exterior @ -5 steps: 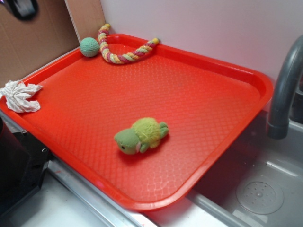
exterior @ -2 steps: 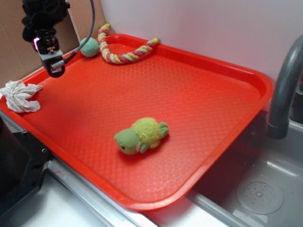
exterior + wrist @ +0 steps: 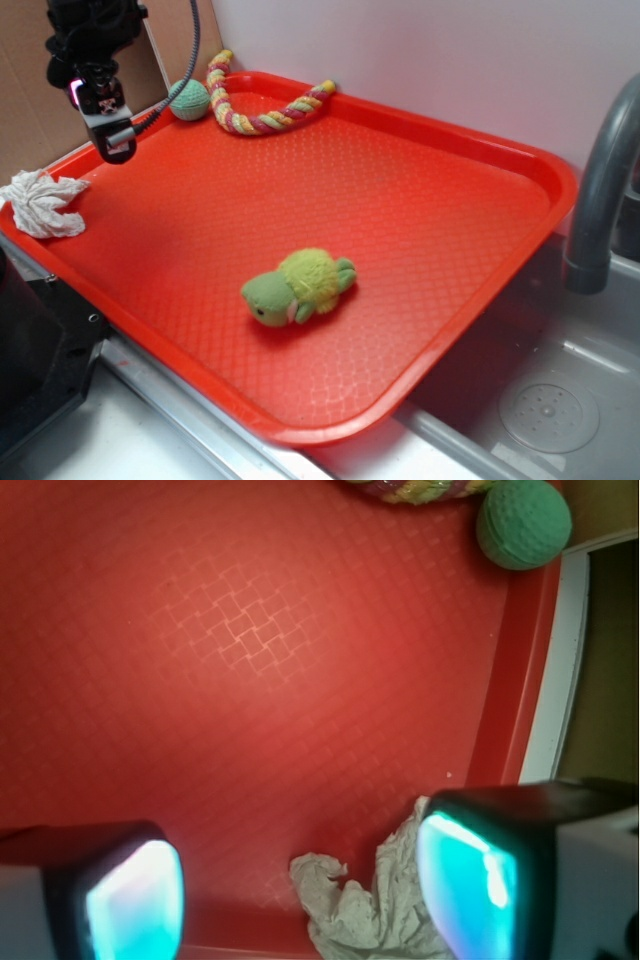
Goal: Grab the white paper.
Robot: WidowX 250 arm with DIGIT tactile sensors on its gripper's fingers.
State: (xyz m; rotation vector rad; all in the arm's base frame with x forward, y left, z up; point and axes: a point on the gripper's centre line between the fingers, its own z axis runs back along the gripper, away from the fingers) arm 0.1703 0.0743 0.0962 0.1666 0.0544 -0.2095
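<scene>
The white paper (image 3: pixel 41 202) is a crumpled wad lying on the left rim of the red tray (image 3: pixel 420 200). My gripper (image 3: pixel 112 140) hangs in the air above the tray's left part, up and to the right of the paper, not touching it. In the wrist view the gripper (image 3: pixel 300 895) is open, its two glowing pads wide apart with tray floor and part of the paper showing between them. The paper (image 3: pixel 365 905) shows far below, near the right pad (image 3: pixel 470 885), which hides part of it.
A green plush toy (image 3: pixel 298 285) lies in the tray's front middle. A green ball (image 3: pixel 188 99) and a coloured rope (image 3: pixel 255 105) sit in the far left corner. Cardboard stands behind on the left. A grey faucet (image 3: pixel 605 190) and sink lie to the right.
One second ago the gripper was almost out of frame at the top left; it has since come down over the tray's left part and barely shifted in the last moment. Paper and toys have not moved.
</scene>
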